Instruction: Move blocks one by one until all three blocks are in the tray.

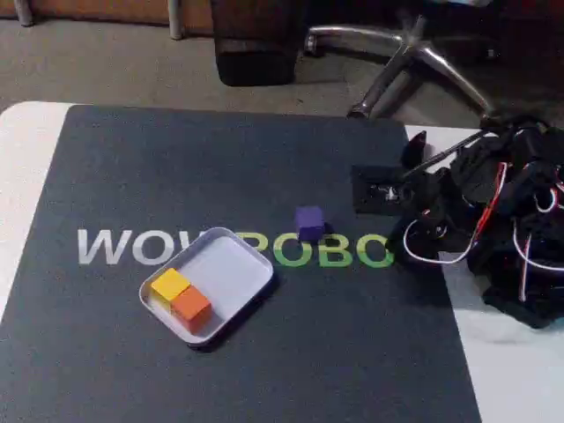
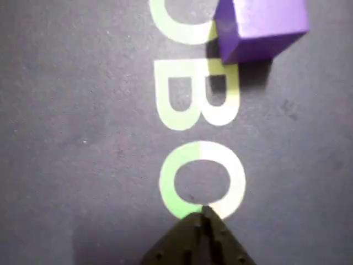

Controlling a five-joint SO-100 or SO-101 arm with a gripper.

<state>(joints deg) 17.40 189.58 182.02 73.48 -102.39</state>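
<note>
The black hand, closed and empty, points toward the small matte purple cube on the dark mat.

On the dark mat we read "WOW" in white and "ROBO" in green, the tray covering part; the wrist view showed "OBO".

The fixed view is dim and soft, with muddy dark tones at the top and mild grain. The tray casts a short shadow toward the lower right. The wrist view is fairly sharp on the mat; the purple block throws a dark shadow below itself, and the fingers are out of focus.
</note>
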